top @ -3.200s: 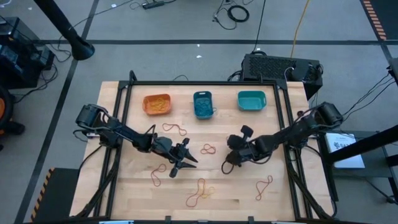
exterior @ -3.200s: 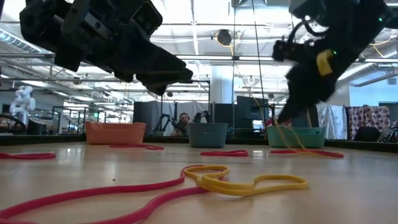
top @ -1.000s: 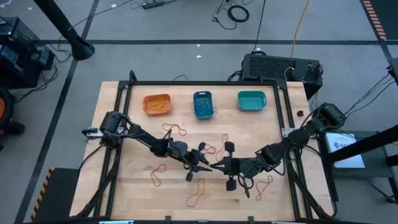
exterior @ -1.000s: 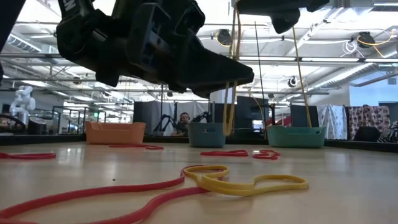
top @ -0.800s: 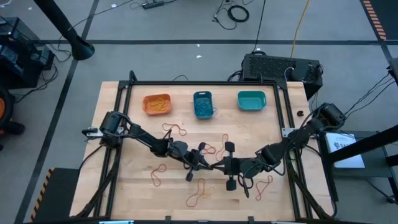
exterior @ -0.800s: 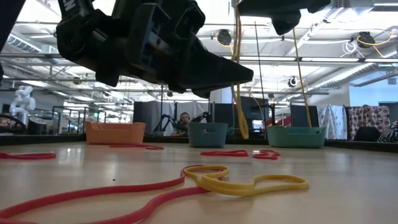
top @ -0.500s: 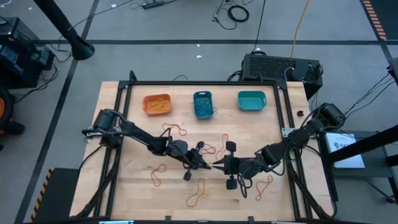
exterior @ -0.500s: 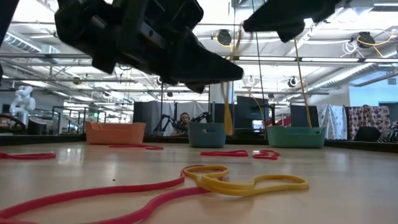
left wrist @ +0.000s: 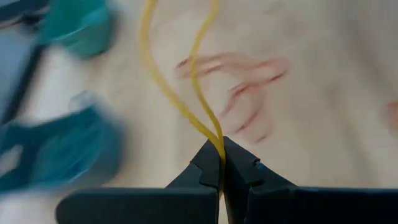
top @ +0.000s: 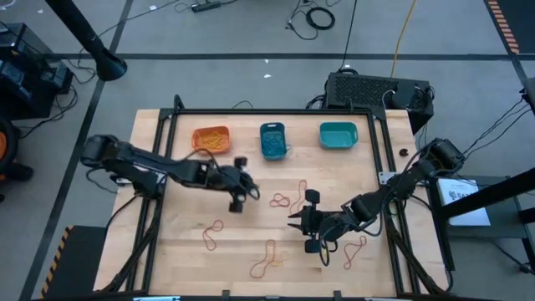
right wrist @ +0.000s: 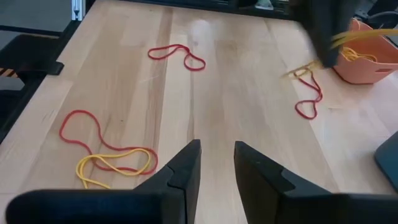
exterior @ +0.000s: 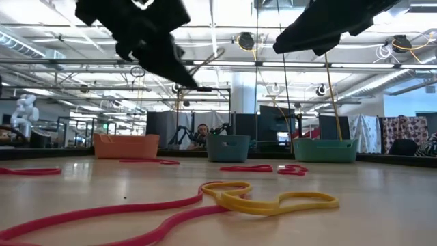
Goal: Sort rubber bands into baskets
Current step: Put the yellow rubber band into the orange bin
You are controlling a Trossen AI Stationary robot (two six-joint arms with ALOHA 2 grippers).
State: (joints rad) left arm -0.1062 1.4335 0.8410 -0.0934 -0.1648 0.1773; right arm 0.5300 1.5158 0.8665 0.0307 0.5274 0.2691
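My left gripper (top: pixel 252 194) hangs above the table's middle, a little nearer than the orange basket (top: pixel 211 140), and is shut on a yellow rubber band (left wrist: pixel 174 93). My right gripper (top: pixel 293 221) stands right of centre, pointing toward the table's left, open with nothing between its fingers (right wrist: pixel 186 163). The blue basket (top: pixel 273 140) and the teal basket (top: pixel 338 135) stand in a row with the orange one along the far edge. Loose red bands (top: pixel 280 201) and a red and yellow tangle (top: pixel 267 259) lie flat on the wood. My left gripper pinches the yellow band between its two fingertips (left wrist: pixel 219 149), where two strands of the loop come together. The fingers slant downward. The band is lifted clear of the table, and the rest of the loop (left wrist: pixel 148 43) trails out beyond the fingertips.
Further red bands lie near the left front (top: pixel 209 237), near the right front (top: pixel 355 249) and below the orange basket (top: pixel 234 173). The orange basket holds yellow bands and the blue basket holds blue ones. Bare wood lies in front of the right gripper (right wrist: pixel 236 93).
My left gripper has shut on the yellow band hanging from my right gripper, which has let go. The left gripper has then risen and swung toward the far left, toward the orange basket, tipping less steeply and carrying the band clear of the table.
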